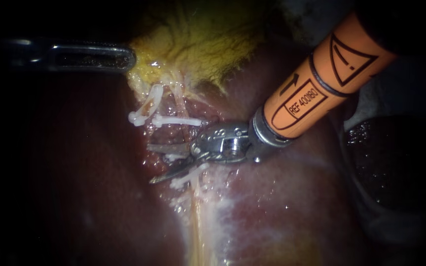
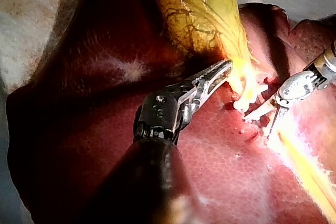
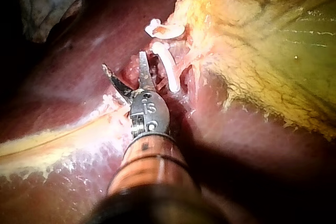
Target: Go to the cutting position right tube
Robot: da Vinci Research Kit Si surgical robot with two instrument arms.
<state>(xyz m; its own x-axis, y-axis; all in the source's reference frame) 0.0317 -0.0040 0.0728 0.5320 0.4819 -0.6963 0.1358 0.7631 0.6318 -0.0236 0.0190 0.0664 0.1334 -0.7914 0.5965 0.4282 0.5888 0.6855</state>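
Right instrument: blades parted, nothing gripped, lying over the liver between an upper white clip and a lower white clip. The right tube descends from the gallbladder past the blade pivot. Left instrument: jaws closed on the gallbladder edge.

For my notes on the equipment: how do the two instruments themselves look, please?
The right instrument has an orange shaft with black printed markings, a silver metal wrist and two thin, pointed blades. The left instrument has a dark shaft, a dark metal wrist joint and long silver jaws with fine teeth.
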